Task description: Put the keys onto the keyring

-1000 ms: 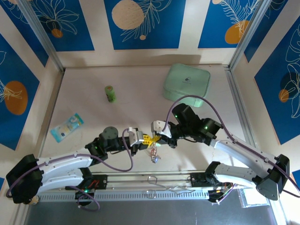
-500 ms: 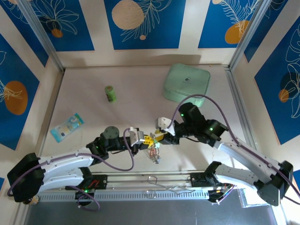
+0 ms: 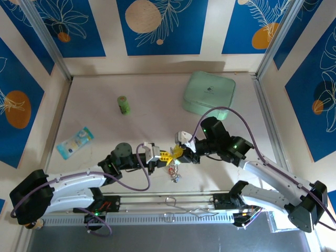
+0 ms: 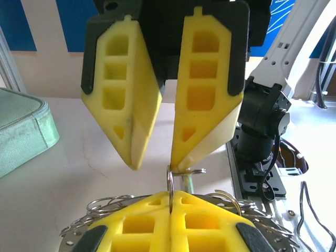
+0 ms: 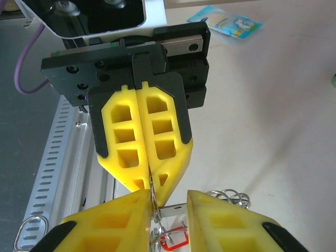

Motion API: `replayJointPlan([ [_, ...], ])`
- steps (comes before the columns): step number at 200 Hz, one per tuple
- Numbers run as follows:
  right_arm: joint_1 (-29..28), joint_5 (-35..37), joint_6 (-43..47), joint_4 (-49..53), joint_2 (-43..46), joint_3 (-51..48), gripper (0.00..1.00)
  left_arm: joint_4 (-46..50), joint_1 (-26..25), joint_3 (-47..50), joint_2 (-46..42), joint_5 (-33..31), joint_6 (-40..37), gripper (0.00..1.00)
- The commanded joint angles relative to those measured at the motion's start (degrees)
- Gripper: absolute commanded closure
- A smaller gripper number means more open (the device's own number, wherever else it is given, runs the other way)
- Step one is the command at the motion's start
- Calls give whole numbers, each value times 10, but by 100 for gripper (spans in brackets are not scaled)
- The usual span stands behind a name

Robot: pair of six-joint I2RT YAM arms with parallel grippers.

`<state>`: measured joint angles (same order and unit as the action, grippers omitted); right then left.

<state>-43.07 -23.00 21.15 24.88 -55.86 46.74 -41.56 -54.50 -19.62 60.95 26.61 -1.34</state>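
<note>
Pale surface [image 3: 105, 136] below; left hand [image 3: 164, 156] clenched on keyring [image 4: 169, 181], ring edge-up, keys [image 3: 174, 176] dangling at 6 o'clock; right hand [image 3: 177, 152] released, facing it from 3 o'clock

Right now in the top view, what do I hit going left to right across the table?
blue packet → green bottle → left gripper → right gripper → mint-green box
</note>
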Motion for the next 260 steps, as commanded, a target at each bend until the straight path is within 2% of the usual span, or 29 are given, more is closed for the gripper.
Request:
replayJointPlan([
  [1, -4, -7, 5, 11, -13, 5, 79, -55, -1, 0, -2, 25, 7, 100],
  [34, -7, 5, 19, 28, -21, -1, 83, -61, -1, 3, -7, 18, 4, 100],
  [68, -10, -6, 21, 33, -23, 8, 100, -56, -1, 1, -5, 10, 2, 100],
  [72, -10, -6, 22, 35, -23, 11, 100, -54, -1, 1, -6, 6, 2, 99],
  [82, -13, -4, 27, 45, -24, 20, 100, -42, -1, 0, -8, -7, 1, 89],
  [100, -20, 13, 45, 74, -27, 40, 100, 4, -1, -10, -19, -17, -14, 83],
  [125, -40, 54, 80, 130, -40, 72, 100, 85, -1, -32, -33, -24, -42, 82],
  [170, -57, 72, 93, 150, -61, 110, 100, 139, -1, -53, -25, -21, -54, 82],
  [189, -59, 84, 91, 151, -65, 115, 100, 153, -1, -56, -25, -20, -56, 82],
  [215, -59, 93, 91, 154, -65, 114, 100, 158, -1, -53, -29, -24, -53, 74],
  [260, -65, 84, 90, 145, -63, 110, 100, 161, -1, -53, -28, -24, -48, 74],
])
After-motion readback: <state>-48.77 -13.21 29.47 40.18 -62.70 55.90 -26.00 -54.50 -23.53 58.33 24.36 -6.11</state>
